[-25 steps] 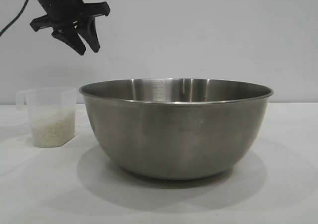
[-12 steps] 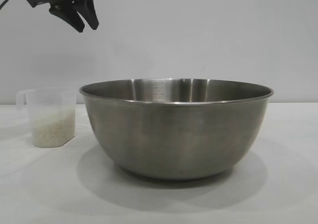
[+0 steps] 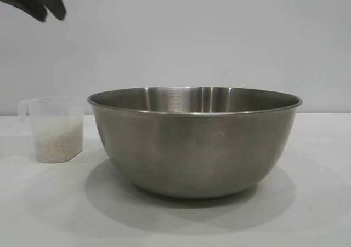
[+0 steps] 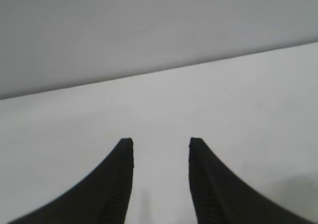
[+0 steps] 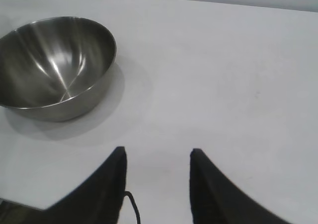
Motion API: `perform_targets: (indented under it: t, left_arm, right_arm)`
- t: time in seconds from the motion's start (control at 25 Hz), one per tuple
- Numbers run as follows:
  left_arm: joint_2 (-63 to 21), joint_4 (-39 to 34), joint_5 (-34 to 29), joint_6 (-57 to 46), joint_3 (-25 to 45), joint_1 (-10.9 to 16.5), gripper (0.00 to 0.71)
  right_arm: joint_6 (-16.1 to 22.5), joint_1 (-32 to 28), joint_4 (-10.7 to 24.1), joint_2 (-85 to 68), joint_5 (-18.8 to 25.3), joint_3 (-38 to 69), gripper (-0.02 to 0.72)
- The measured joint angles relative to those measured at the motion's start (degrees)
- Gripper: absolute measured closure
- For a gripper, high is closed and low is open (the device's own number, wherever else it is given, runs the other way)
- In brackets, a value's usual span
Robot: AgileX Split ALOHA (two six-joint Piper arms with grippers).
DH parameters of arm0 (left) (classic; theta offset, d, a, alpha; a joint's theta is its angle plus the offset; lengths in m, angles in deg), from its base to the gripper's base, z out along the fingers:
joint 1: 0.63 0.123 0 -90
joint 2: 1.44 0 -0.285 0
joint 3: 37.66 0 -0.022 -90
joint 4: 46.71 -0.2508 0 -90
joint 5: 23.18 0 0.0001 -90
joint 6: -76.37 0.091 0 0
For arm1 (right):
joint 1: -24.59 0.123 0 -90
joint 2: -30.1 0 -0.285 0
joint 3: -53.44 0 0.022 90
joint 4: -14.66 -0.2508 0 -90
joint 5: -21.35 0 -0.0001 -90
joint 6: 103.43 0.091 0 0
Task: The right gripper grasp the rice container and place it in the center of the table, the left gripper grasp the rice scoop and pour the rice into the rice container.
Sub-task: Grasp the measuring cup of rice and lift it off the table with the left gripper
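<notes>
Both grippers stood parted and empty; left gripper [image 3: 34, 3] had risen from the rice-filled clear plastic scoop [image 3: 55, 128], leaving the big steel bowl [image 3: 194, 140] unfilled; right gripper [image 5: 156, 157] idle.

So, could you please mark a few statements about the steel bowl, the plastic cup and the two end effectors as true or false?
1. The large round stainless-steel bowl holds rice. False: it is empty.
2. The small clear plastic measuring cup holds white rice. True.
3. The left end effector grips the cup. False: it is open, holding nothing.
4. The right end effector is open above the white table. True.
</notes>
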Motion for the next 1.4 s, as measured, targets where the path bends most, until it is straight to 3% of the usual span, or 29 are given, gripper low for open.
perform_targets:
  t: [0.28,0.52,0.8,1.12,1.4]
  left_arm:
    - [-7.5,-4.2,16.2,-2.4,19.0,0.0,0.487]
    - [-7.6,-5.3,24.3,-4.8,29.3,0.0,0.487]
    - [-7.6,-6.7,26.3,-4.9,33.9,0.0,0.487]
    - [0.5,-7.5,29.3,-6.7,33.9,0.0,0.487]
    - [9.2,-16.0,40.4,-9.5,33.9,0.0,0.487]
  right_arm:
    - [0.0,0.0,0.0,0.0,0.0,0.0,0.445]
    - [0.0,0.0,0.0,0.0,0.0,0.0,0.445]
    - [0.0,0.0,0.0,0.0,0.0,0.0,0.445]
    - [0.0,0.0,0.0,0.0,0.0,0.0,0.445]
    - [0.0,0.0,0.0,0.0,0.0,0.0,0.445]
